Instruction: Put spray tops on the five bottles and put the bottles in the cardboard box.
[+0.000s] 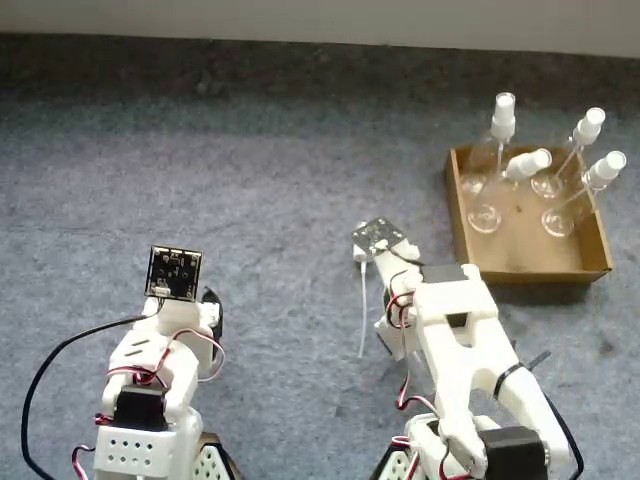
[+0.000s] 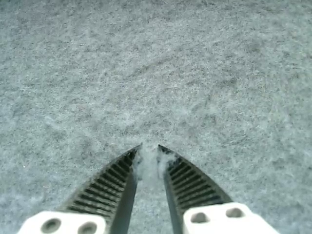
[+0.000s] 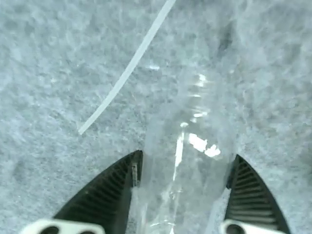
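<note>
1. Over on the right side, the cardboard box (image 1: 530, 271) is already holding four bottles (image 1: 486, 214), each wearing a white spray top.
2. The right gripper (image 3: 186, 156) is open around the fifth one, a clear bottle (image 3: 197, 122). The bottle is filling the gap between the fingers (image 3: 114, 187), and as far as I can make out through the clear plastic, neither is pressing on its sides yet.
3. The last spray top (image 1: 361, 252) is lying on the grey worktop (image 1: 250, 180) just beside that gripper. Its thin dip tube (image 3: 127, 73) is trailing back toward the arms and is not touching the bottle.
4. The left gripper (image 2: 149, 147) is hanging over bare worktop on its own side, well apart from the spray top. Its fingers are drawn in to a narrow slit, with only a wisp of fluff between them.
5. I am reading this as the final capping step: the bottle is about to be gripped and its top is not yet fitted.
6. Once the bottle is gripped, the next move is probably asking the left gripper to open and take the spray top by its head. It would then thread the bendy tube into the bottle's neck while the right arm steadies the bottle. After that, the bottle is going into the free space in the box.
</note>
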Controlling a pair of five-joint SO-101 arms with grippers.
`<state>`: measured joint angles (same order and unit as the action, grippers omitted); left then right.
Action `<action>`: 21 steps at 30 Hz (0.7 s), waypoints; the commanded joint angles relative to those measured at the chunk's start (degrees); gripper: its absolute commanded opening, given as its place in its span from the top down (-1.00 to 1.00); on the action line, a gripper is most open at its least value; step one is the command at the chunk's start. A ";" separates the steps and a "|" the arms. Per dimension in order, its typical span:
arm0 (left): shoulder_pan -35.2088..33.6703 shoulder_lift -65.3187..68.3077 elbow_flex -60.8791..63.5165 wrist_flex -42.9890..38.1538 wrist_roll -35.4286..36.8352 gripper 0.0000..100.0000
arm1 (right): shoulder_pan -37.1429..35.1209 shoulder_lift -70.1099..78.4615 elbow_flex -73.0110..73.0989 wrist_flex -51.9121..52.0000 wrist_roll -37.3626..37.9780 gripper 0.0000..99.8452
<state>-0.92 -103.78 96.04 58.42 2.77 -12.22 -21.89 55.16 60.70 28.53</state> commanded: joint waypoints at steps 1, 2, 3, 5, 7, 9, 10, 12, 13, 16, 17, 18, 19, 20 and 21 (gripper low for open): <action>-0.31 -0.75 1.10 -1.14 -0.26 0.98 | -0.57 2.33 -3.21 -2.07 -0.70 0.51; -0.31 -0.75 1.10 -1.14 -0.26 0.98 | -0.57 2.77 -3.21 -2.07 -0.70 0.51; -0.31 -0.75 1.10 -1.14 -0.26 0.98 | -0.48 3.12 -3.21 -2.07 -0.70 0.51; -0.31 -0.75 1.10 -1.14 -0.26 0.98 | -0.48 3.47 -3.21 -2.07 -0.70 0.52; -0.31 -0.75 1.10 -1.14 -0.26 0.98 | -0.48 3.47 -3.21 -2.07 -0.70 0.52; -0.31 -0.75 1.10 -1.14 -0.26 0.98 | -0.48 3.47 -3.21 -2.07 -0.70 0.53; -0.31 -0.75 1.10 -1.14 -0.26 0.98 | -0.48 3.47 -3.21 -2.07 -0.70 0.56; -0.31 -0.75 1.10 -1.14 -0.26 0.98 | -0.48 3.47 -3.21 -2.15 -0.70 0.64; -0.31 -0.75 1.10 -1.14 -0.26 0.98 | -0.48 3.47 -3.21 -2.15 -0.70 0.67; -0.31 -0.75 1.10 -1.14 -0.26 0.98 | -0.48 3.47 -3.21 -2.15 -0.70 0.69; -0.31 -0.75 1.10 -1.14 -0.26 0.98 | -0.48 3.56 -3.21 -2.15 -0.53 0.68; -0.31 -0.75 1.10 -1.14 -0.26 0.98 | -0.48 3.74 -3.21 -2.15 -0.44 0.66; -0.31 -0.75 1.10 -1.14 -0.26 0.98 | -0.48 3.82 -3.21 -2.15 -0.35 0.63; -0.31 -0.75 1.10 -1.14 -0.26 0.98 | -0.48 3.82 -3.21 -2.15 -0.35 0.58; -0.31 -0.75 1.10 -1.14 -0.26 0.98 | -0.48 3.82 -3.21 -2.15 -0.53 0.55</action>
<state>-0.92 -103.78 96.04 58.42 2.77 -12.04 -18.11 54.64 59.21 28.53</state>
